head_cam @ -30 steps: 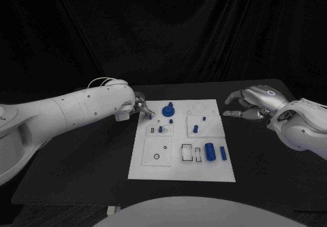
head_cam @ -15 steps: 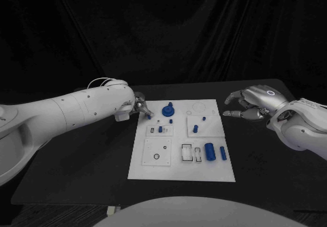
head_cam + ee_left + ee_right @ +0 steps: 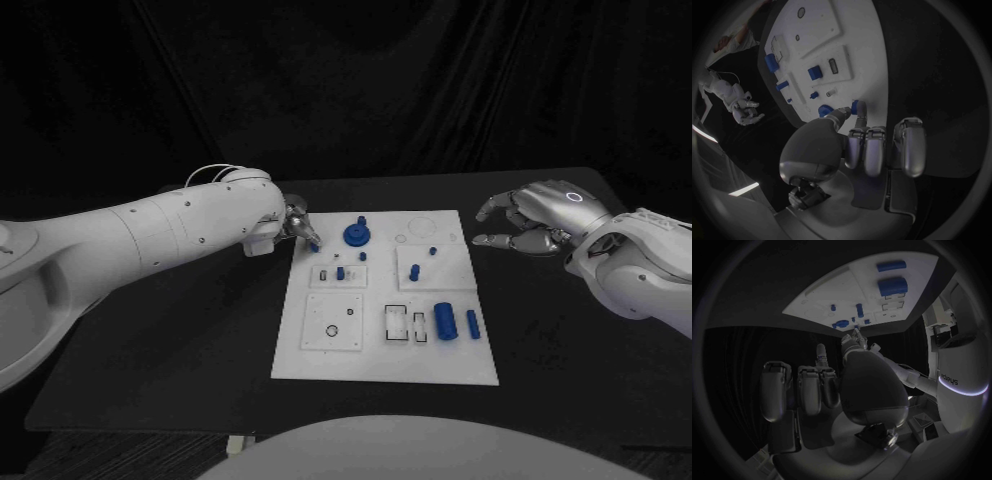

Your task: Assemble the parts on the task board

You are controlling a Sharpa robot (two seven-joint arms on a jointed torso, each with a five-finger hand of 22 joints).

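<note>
- Several blue parts sit on the task board, the white plate in middle of the black table: a round part w/ a knob near the far edge, small pegs in the middle row, a big cylinder and a thin one toward the near right.
- One small blue part is pinched in the left hand betw. thumb and a finger, at the board's far-left corner, just above or touching the surface; cannot tell which.
- Right hand hovers off the board's far-right edge, fingers apart and curved, holding nothing.
- Step in hand, I judge: placing or picking this small part at the far-left corner; most of assembly not yet done.
- Next move needs, prob., fine alignment of the part w/ its hole, then a straight push down; a tilt may jam it.
</note>
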